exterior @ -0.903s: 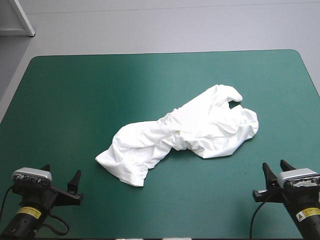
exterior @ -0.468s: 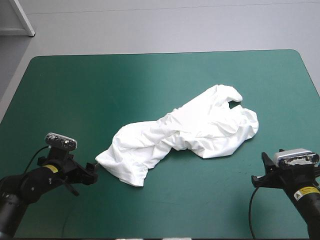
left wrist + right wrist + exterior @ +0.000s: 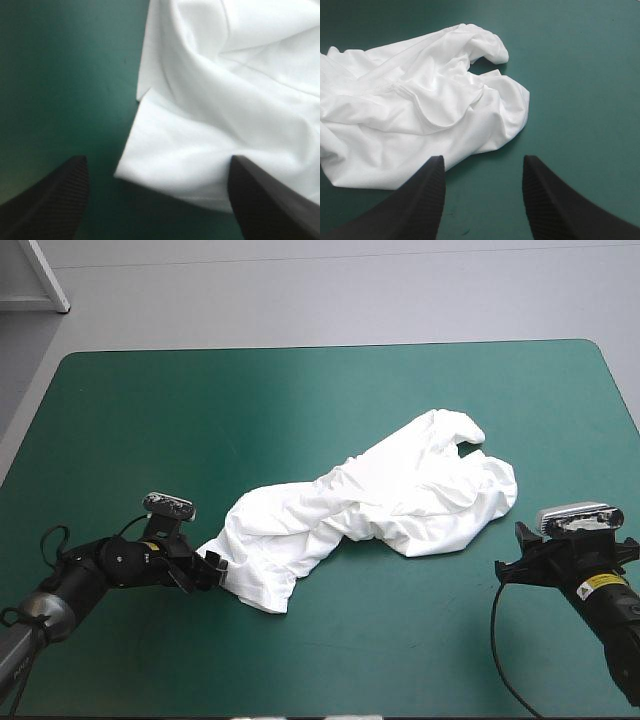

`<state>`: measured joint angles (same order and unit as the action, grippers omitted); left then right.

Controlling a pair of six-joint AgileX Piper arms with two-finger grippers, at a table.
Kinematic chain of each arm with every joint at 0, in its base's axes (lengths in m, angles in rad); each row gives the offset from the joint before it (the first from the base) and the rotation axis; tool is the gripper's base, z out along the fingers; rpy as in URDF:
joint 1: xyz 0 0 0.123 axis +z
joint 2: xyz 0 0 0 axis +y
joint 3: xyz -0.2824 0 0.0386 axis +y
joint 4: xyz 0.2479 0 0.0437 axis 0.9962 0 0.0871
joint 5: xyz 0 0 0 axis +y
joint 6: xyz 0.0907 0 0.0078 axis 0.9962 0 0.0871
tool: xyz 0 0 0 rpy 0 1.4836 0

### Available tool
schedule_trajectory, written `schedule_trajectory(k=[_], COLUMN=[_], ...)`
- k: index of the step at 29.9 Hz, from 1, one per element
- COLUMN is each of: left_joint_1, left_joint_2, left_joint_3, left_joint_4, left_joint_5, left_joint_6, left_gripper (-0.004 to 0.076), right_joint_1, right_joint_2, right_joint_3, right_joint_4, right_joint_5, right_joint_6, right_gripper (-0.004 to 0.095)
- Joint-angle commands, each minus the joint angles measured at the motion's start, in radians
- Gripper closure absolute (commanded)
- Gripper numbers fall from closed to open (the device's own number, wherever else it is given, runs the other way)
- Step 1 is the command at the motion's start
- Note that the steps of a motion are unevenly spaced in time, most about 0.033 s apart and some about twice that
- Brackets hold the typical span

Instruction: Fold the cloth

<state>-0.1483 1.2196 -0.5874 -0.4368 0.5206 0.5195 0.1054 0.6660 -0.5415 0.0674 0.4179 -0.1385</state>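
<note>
— Left pincer (image 3: 212, 564) stands wide open, empty; the shirt's (image 3: 370, 505) corner lies between its fingers (image 3: 50, 200), perhaps touching one.
— And the right pincer (image 3: 482, 165)?
— Open too, holding nothing; the crumpled shirt lies ahead of it, a little apart.
— So we judge we're at the first grasp, nothing spread yet.
— Yes. Next we need the left fingers to shut on that corner, and the right to reach its nearest edge.

t-shirt (image 3: 370, 505): soft white cloth, creased, slight sheen | cover (image 3: 200, 420): teal-green, matt, smooth | fingers (image 3: 420, 205): black, matt, finely ribbed
</note>
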Motion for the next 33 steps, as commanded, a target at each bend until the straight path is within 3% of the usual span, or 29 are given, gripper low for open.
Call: schedule_trajectory(k=[1,9,16,26,33], left_joint_1=[-0.054,-0.094,-0.092,-0.092,-0.092], left_joint_2=[0.024,0.093,0.111,0.091,0.073], left_joint_3=[-0.032,-0.03,-0.03,-0.032,-0.032], left_joint_4=[-0.038,-0.067,-0.067,-0.063,-0.063], left_joint_5=[-0.084,-0.14,-0.25,-0.266,-0.264], left_joint_6=[0.01,-0.001,-0.02,-0.02,-0.022], left_gripper=[0.0238,0.0503,0.0704,0.0705,0.0705], right_joint_1=[-0.001,-0.001,-0.001,-0.105,-0.113], right_joint_2=[0.027,0.142,0.345,0.711,0.894], right_joint_3=[-0.053,-0.163,-0.306,-0.493,-0.569], right_joint_4=[0.003,0.002,-0.001,0.01,0.009], right_joint_5=[-0.076,-0.071,-0.042,-0.015,-0.018], right_joint_6=[-0.002,0.039,0.092,0.106,0.097], right_gripper=[0.0439,0.0439,0.0439,0.0439,0.0439])
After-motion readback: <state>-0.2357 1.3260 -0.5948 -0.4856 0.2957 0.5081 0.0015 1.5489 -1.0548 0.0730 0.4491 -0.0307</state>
